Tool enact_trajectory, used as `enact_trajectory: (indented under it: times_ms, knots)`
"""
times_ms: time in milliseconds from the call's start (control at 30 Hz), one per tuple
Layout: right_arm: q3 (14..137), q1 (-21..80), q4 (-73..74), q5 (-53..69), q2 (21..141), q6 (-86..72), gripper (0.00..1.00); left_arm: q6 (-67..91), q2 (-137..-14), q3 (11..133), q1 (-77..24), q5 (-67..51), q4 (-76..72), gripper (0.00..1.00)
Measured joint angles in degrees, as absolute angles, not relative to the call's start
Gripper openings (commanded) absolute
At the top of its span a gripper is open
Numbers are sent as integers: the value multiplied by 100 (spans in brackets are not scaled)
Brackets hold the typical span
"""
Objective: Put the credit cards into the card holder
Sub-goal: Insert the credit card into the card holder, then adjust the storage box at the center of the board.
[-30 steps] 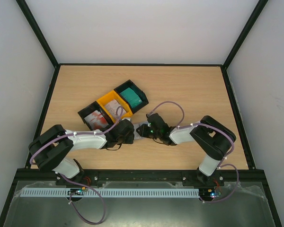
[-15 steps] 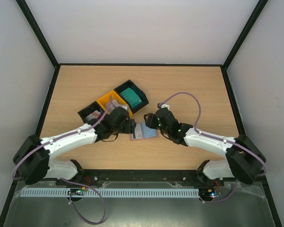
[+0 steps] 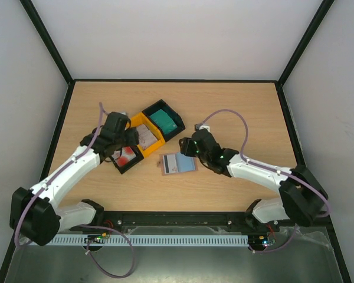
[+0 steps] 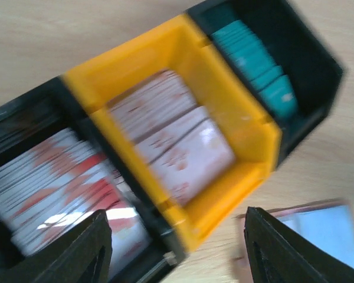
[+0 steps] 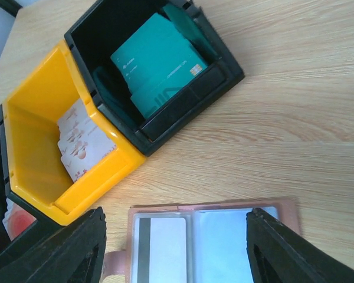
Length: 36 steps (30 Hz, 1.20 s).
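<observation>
**Top external view:** The card holder (image 3: 178, 163) lies open on the table (image 3: 242, 112), just right of the row of trays. The left gripper (image 3: 127, 151) hangs over the near-left black tray (image 3: 122, 168). The right gripper (image 3: 185, 145) sits just beyond the holder's far right corner.

**Left wrist view:** The jaws are spread wide and hold nothing. Below are red-and-white cards (image 4: 59, 183), whitish cards (image 4: 171, 135) in the yellow tray (image 4: 236, 177), and teal cards (image 4: 256, 65). The view is blurred and no writing can be read.

**Right wrist view:** The jaws are wide apart and empty, above the open holder. A striped card (image 5: 159, 242) fills the holder's left pocket. The top teal card carries small white print, too small to read.

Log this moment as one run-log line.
left claw: open, empty, over card trays | right claw: open, empty, over card holder | card holder: open flat on table, one card inside
</observation>
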State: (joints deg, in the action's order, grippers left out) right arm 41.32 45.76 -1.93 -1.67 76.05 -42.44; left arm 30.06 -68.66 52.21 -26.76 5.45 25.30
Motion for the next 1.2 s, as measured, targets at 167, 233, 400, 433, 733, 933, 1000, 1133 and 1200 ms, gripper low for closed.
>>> enact_trajectory:
  times_ms: [167,233,400,433,733,933,1000,1133,1200]
  knots:
    - [4495,4576,-220,152,8302,-4178,64,3227,-6368,4574,-2217,777,2963,58]
    - [4604,4576,-226,294,8554,-4169,64,3280,-6305,4296,-2032,755,3041,56]
    - [4912,4576,-220,596,9072,-4136,64,3295,-6803,4147,-1841,478,2978,50]
    - [4989,4576,-226,648,9157,-4132,64,3277,-6965,4158,-1841,401,2921,50]
    - [5496,4517,-228,934,9660,-4112,64,2786,-8217,4748,-1861,-215,2615,58]
    - [5610,4154,-316,1317,9780,-4254,64,2366,-9035,5498,-1951,-574,2556,59]
    - [5610,4007,-386,1470,9819,-4329,64,2281,-9354,5774,-1973,-705,2484,60]
    - [5660,3839,-440,1651,9935,-4436,64,2115,-9730,6189,-2010,-792,2399,62]
    - [5666,3833,-502,1756,9994,-4499,63,2027,-9738,6274,-2025,-722,2427,58]
